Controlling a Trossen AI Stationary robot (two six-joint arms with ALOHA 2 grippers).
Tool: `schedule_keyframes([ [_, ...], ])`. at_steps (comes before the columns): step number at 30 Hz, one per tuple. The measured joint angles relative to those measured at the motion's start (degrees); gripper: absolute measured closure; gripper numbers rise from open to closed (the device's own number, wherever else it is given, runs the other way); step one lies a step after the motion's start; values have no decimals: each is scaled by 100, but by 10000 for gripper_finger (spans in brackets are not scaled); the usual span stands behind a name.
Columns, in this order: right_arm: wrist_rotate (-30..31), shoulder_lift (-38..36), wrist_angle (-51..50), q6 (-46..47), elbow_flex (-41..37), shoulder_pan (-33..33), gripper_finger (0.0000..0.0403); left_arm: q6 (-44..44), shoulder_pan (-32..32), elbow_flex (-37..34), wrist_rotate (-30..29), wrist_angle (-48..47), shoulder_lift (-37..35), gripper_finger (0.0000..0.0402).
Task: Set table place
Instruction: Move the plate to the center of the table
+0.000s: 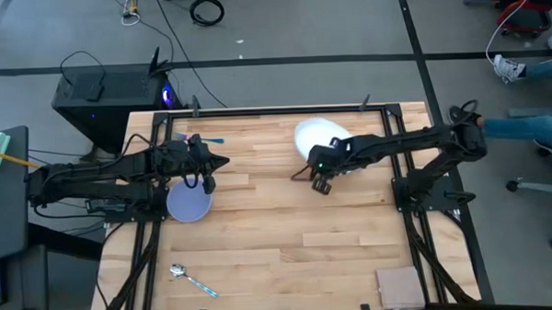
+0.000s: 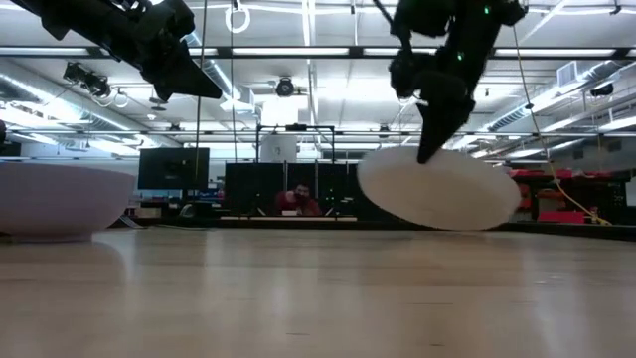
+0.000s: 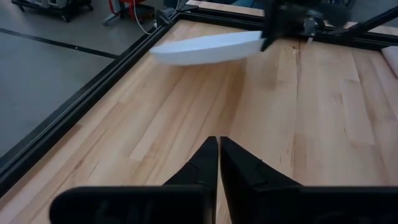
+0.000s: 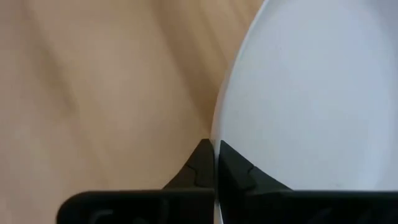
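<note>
A large white plate (image 1: 319, 135) is at the table's far middle, held tilted above the wood by my right gripper (image 1: 315, 161), which is shut on its rim. In the low view the plate (image 2: 437, 189) hangs below that gripper (image 2: 429, 149). My left gripper (image 1: 219, 162) is shut and empty, raised above the table's left part. It also shows in the left wrist view (image 3: 219, 149). A lavender-blue bowl (image 1: 188, 202) stands on its base below the left arm. A purple-headed fork with a teal handle (image 1: 207, 139) lies at the far left. A spoon (image 1: 190, 279) lies at the near left. My right gripper pinches the plate's rim (image 4: 217, 140) between its two fingers, on the edge nearest the table's middle. The fingers slant down from above. The plate (image 3: 205, 48) is tilted and looks lifted off the wood. Whether its far edge touches the table I cannot tell.
A tan square pad (image 1: 398, 284) lies at the table's near right corner. Black rails (image 1: 274, 109) edge the tabletop. Bare wood (image 1: 297, 237) spans the middle and near part. A person (image 2: 298, 199) sits in the room behind, and a person's legs (image 1: 533, 128) show beyond the right edge.
</note>
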Motion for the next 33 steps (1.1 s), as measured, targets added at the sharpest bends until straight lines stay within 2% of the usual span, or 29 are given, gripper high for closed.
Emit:
schedule_keyframes([
  [6,36,411,10,-1031,376,677,402,0,-1,0,0,-3,0,384],
  [10,24,685,325,-2111,385,1194,402,0,1,0,0,-3,0,395],
  [13,17,839,614,-2555,388,1519,402,0,-1,0,0,-5,0,393],
  [18,-64,1147,772,-2751,390,1909,402,0,1,0,0,-3,0,375],
  [22,-436,1488,1012,-2788,390,2100,402,0,-1,0,1,-3,-2,382],
  [28,-622,1845,1317,-2828,393,2169,402,0,-1,0,2,-1,-2,396],
  [33,-654,1984,1338,-2874,396,2168,391,-19,-1,0,2,-2,0,377],
])
